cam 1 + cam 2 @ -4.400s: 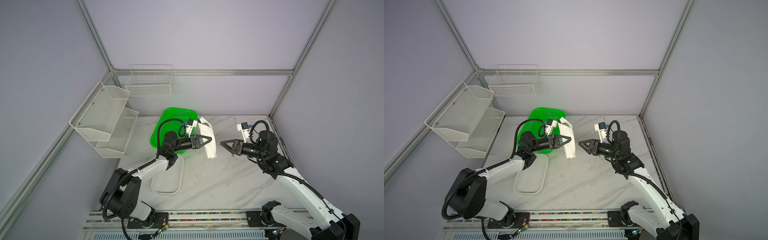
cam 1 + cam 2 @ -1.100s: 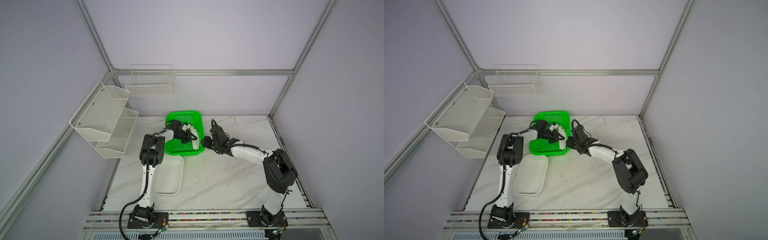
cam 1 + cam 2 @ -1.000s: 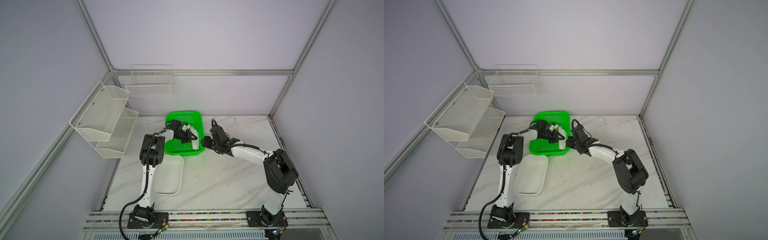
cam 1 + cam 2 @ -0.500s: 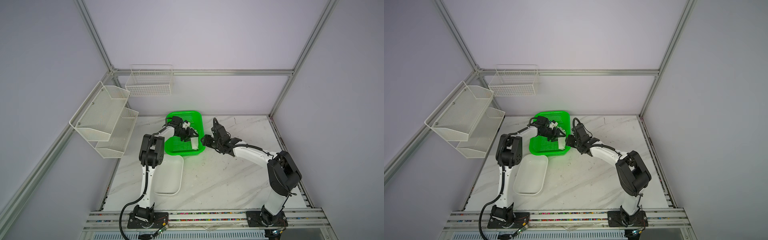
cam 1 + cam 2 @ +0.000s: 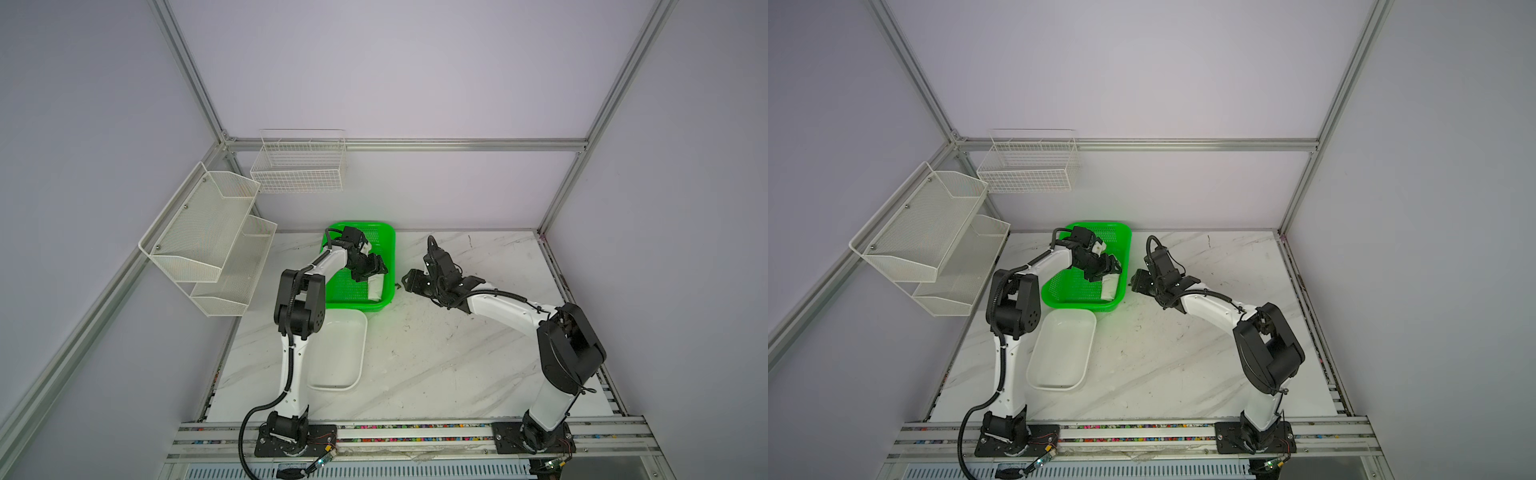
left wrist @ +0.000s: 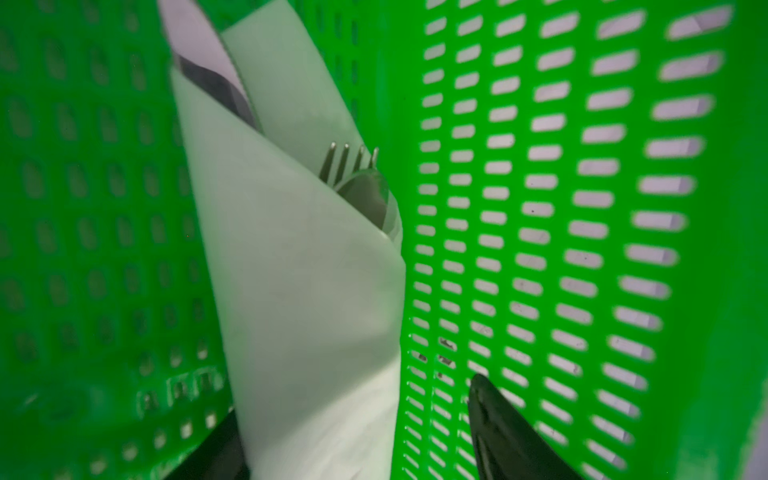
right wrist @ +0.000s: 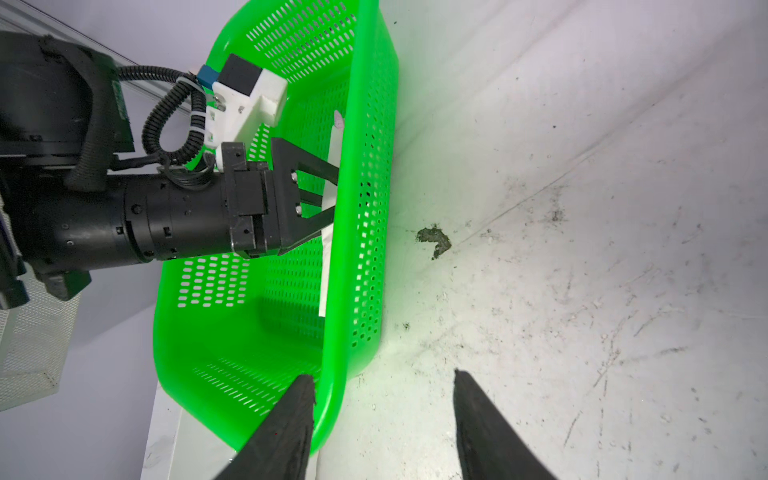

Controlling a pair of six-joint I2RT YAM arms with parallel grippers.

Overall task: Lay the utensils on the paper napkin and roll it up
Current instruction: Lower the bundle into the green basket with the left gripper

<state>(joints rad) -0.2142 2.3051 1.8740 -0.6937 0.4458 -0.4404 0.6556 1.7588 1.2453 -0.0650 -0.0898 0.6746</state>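
- Two white mesh shelves (image 5: 208, 232) on the left wall and a white wire basket (image 5: 299, 166) on the back wall, both well apart from the arms.
- At the back of the marble bench (image 5: 436, 353), a green perforated basket (image 5: 376, 233) (image 5: 1117, 232); just in front of it, a white tray (image 5: 340, 357) (image 5: 1061, 353) with a raised rim.
- Dark smudge (image 7: 434, 241) on the bench near the green basket's right wall.
- That right wall between the two grippers, hiding most of the roll in the right wrist view.
- Paper napkin (image 5: 375, 289) (image 5: 1109, 289) rolled into a white tube, lying on the green basket's floor along its right wall, toward the near right corner.
- Tinted green by the plastic in the left wrist view (image 6: 299, 291).
- Utensils wrapped inside, with heads poking from the open end: fork (image 6: 347, 160) tines, spoon (image 6: 368, 199) bowl just beside them, dark knife (image 6: 216, 87) blade farther along under a loose flap.
- Left arm bent high at the elbow, forearm reaching over the green basket.
- Left gripper (image 5: 380, 270) (image 7: 332, 195) down inside, over the roll, released: jaws spread to either side of the tube, one finger (image 6: 498, 436) clearly off the paper.
- Right arm stretched low across the bench.
- Right gripper (image 5: 402, 286) (image 7: 381, 376) just outside the green basket's right wall, jaws spread and clamping nothing: one finger by the basket's corner, the other over bare bench.
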